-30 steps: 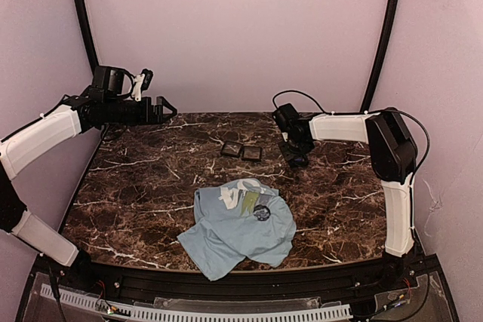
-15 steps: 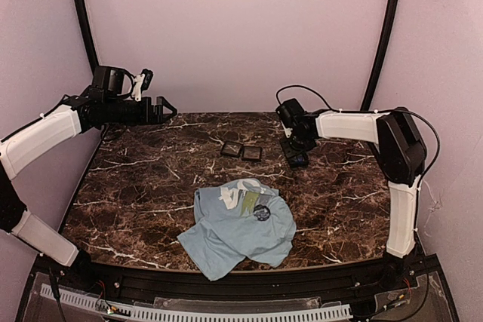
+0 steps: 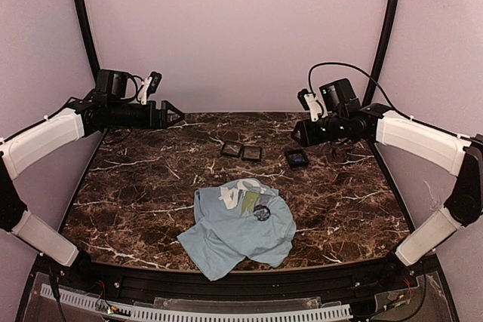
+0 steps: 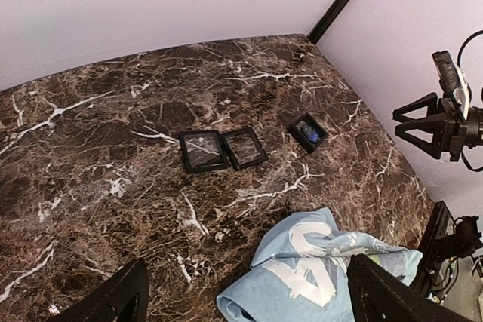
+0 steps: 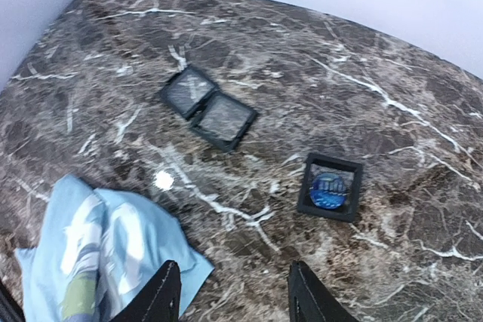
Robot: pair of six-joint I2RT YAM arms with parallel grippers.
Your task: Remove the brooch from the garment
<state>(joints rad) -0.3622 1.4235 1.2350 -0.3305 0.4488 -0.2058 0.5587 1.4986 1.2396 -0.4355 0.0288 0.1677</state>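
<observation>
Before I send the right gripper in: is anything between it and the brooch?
Nothing visible does. The brooch lies exposed in the small black tray. The right gripper hangs open above the table's far right side; the small black tray near it lies flat, low at the end of the path.

Place: robot test booth in a lab.
Walls: plain pale lilac panels, black corner poles.
Surface: brown marble-look table.
Equipment: white left arm, right arm, loose cables.
</observation>
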